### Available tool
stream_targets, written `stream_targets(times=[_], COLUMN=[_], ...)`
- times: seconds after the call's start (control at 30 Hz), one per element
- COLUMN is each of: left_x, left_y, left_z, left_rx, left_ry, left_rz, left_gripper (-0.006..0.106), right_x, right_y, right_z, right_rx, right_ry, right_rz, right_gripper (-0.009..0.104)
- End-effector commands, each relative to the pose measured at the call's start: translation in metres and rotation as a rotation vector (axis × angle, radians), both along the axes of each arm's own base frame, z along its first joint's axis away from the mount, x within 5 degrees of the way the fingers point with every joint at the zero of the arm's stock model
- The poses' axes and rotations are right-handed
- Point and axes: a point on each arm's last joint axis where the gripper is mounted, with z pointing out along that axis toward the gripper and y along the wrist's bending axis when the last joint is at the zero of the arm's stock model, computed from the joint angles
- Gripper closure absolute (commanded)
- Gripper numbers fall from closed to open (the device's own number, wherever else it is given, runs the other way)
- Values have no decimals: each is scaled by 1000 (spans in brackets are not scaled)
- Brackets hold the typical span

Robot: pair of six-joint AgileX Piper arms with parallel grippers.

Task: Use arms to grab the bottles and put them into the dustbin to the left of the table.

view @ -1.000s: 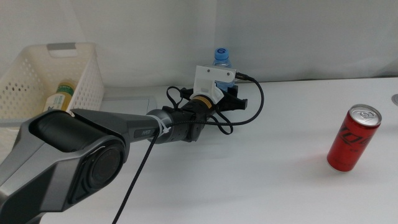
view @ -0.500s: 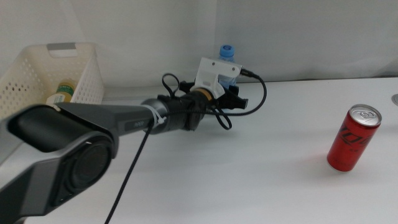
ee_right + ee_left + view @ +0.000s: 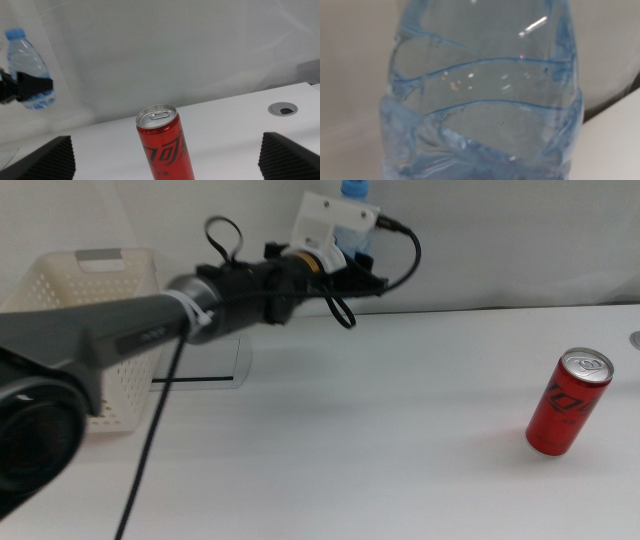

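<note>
My left gripper [image 3: 362, 272] is shut on the clear water bottle [image 3: 356, 189], which hangs well above the table's back edge; only its blue cap and a bit of its body show past the white wrist camera. That bottle [image 3: 485, 95] fills the left wrist view, and the right wrist view shows the bottle [image 3: 27, 62] in the black jaws. The red soda can [image 3: 570, 400] stands upright on the right of the table [image 3: 400, 460]. My right gripper [image 3: 165, 142] is open, with the can [image 3: 165, 145] standing just ahead between its jaws. The white dustbin [image 3: 60, 285] sits at the left, partly behind the arm.
A grey plate [image 3: 205, 365] is set into the tabletop beside the dustbin. A round grey cable hole [image 3: 282, 108] lies on the table beyond the can. The left arm with its black cable [image 3: 150, 430] crosses the left half of the middle view.
My left gripper has lifted the water bottle off the table and carried it up and a little to the left. The can has not moved.
</note>
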Motion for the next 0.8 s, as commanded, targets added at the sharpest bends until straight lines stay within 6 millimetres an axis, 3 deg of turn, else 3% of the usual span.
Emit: stream_targets(times=[0.0,0.13,0.3,0.6,0.7,0.77], left_x=[-1,-10,-36,-108,-146,-158], left_y=[11,30,61,114,150,165], left_z=[31,47,59,84,96,104], left_rx=[-25,-29,-30,-37,-30,-15], left_ry=[-69,-85,-142,-213,-211,-200], left_rz=[18,44,87,149,207,234], left_gripper=[103,103,103,103,103,103], right_x=[0,0,0,0,0,0], right_y=[0,0,0,0,0,0], right_z=[-2,-2,-2,-2,-1,-1], right_rx=[-8,-8,-8,-8,-14,-13], right_ry=[4,4,4,4,1,-1], right_rz=[2,2,2,2,2,2], right_gripper=[-5,-5,-5,-5,-5,-5])
